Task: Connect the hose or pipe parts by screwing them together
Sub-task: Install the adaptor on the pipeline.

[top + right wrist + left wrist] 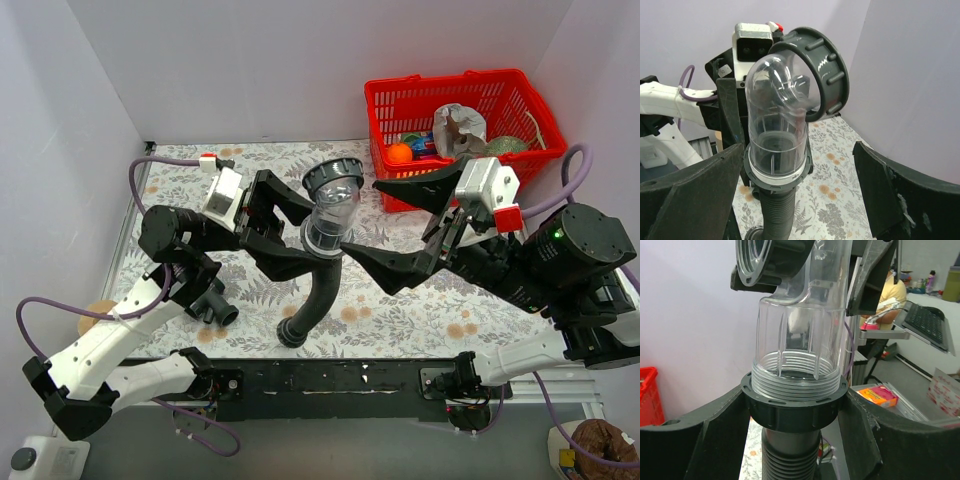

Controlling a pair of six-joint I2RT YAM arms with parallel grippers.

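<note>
Hose (pixel 318 300) hangs above the floral surface (pixel 420 315) at centre frame. The left claw (pixel 318 240) pinches its collar (pixel 794 410), seemingly to steady it while the clear elbow (pixel 332 200) threads in. Right claw (pixel 362 218) is spread wide either side of the elbow. Grey T-fitting (pixel 212 306) lies lower left, red basket (pixel 450 80) upper right, white walls around.
</note>
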